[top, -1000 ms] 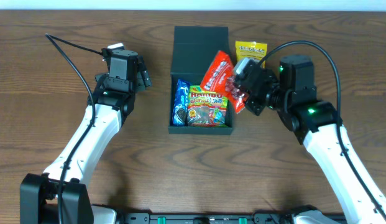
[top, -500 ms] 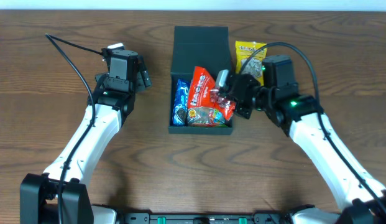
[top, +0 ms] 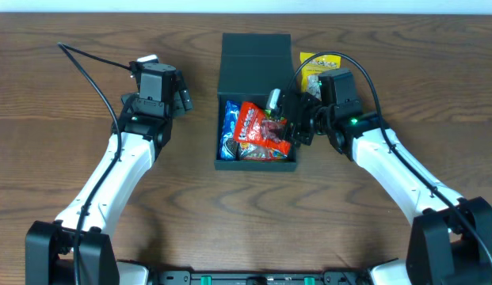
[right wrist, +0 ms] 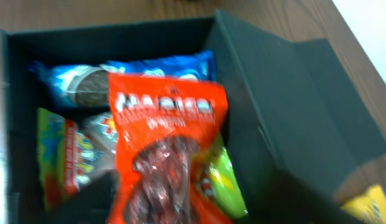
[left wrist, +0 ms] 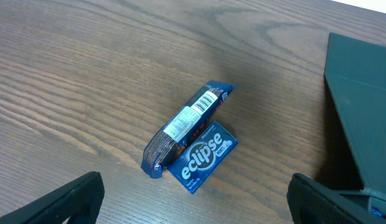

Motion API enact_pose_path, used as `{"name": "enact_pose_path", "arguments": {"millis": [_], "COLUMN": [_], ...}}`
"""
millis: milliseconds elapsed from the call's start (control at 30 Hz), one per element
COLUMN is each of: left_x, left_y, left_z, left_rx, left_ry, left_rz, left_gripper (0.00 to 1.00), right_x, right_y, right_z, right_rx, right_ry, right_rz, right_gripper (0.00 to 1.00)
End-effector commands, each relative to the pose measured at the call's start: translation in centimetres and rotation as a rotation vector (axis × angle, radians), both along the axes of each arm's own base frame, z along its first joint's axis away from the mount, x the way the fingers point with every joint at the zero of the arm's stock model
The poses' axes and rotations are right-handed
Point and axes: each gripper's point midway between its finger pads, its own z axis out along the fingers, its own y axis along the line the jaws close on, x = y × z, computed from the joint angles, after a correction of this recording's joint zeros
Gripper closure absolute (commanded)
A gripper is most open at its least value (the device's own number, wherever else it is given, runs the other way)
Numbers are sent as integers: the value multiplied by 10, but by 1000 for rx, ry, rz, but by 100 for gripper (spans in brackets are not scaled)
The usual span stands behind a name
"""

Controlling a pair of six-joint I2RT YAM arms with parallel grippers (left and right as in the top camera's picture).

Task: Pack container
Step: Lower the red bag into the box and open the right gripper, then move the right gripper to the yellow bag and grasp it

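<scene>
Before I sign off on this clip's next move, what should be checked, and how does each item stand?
1. The lid of the container open: ok.
2. The red packet inside the container: ok.
3. The right fingers clear of the red packet: cannot tell.
4. The left fingers open and empty: ok.
5. Everything packed: not ok; the yellow packet, gum pack and dark bar lie on the table.

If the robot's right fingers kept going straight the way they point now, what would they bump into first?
Most likely the red snack packet, which lies straight ahead on top of the other packets in the container. The right gripper points into it; how close it is I cannot tell.
</scene>
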Motion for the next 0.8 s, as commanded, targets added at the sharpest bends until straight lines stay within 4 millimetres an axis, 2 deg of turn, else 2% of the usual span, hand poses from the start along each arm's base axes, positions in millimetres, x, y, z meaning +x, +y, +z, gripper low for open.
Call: {"name": "enact_pose_path", "arguments": {"millis": [0,100,233,333,400,467,500,567,633,767], "left_x": [4,4,4,4,4,4,4,4,4,4], "left_y": [1,1,1,1,1,1,1,1,1,1], "left_z": [7,7,7,7,7,7,7,7,7,7], "left_rx": [1,2,1,1,1,2,2,2,1,1], "left_ry": [-15,-15,-15,-15,-15,-15,-15,-15,-15,-15], "left_rz": [0,-1,0,0,0,-1,-1,-1,0,0], "left_gripper": [5,5,5,5,5,5,5,5,5,5], "right_x": [7,10,21,48,72,89,93,99,105,124], "right_y": [-6,-5,-4,-26,-61,-93,-100,-103,-103,-117], "right_z": [3,21,67,94,101,101,100,90,69,35], "right_rx": [-18,77,252,383,437,447,449,462,466,424], "right_ry": [-4,45,40,9,-26,-75,-84,-66,-17,-28], "right_rz": [-73,-186,-327,-531,-750,-909,-936,-963,-996,-1066], "right_gripper": [1,1,1,1,1,1,1,1,1,1]}}
